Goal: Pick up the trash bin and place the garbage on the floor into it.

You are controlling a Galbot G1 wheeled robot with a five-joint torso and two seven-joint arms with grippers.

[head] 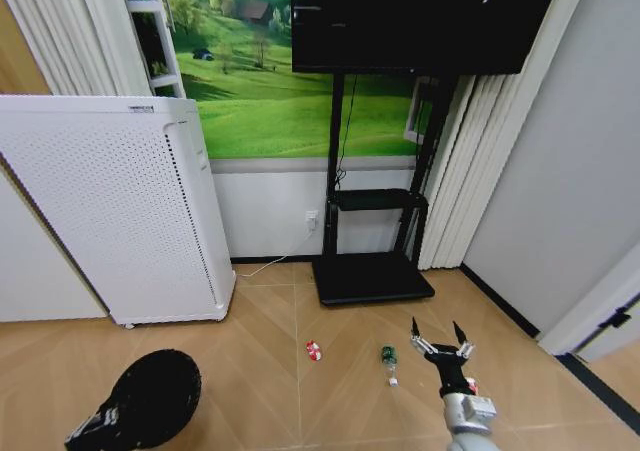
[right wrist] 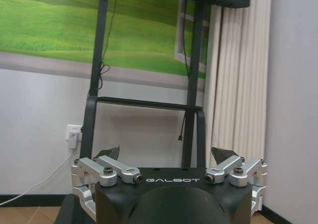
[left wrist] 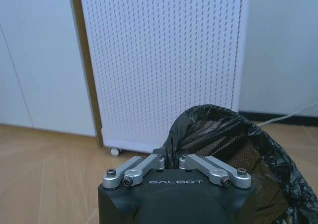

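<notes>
The trash bin [head: 158, 391], black mesh with a black bag liner, is lifted and tilted at the lower left. My left gripper [head: 112, 416] is shut on its rim. In the left wrist view the fingers [left wrist: 149, 163] meet on the liner edge of the trash bin [left wrist: 233, 149]. On the floor lie a red-and-white can [head: 314, 350] and a green bottle [head: 388, 359] with a white cap. My right gripper [head: 441, 339] hovers open just right of the bottle, and a bit of red [head: 471, 382] shows beside its wrist. The right gripper [right wrist: 166, 155] holds nothing.
A tall white perforated air purifier [head: 120, 211] stands at the left wall, close behind the bin. A black TV stand [head: 372, 271] with a flat base stands at the back centre. Grey walls and a curtain close in the right side. Open wood floor lies between.
</notes>
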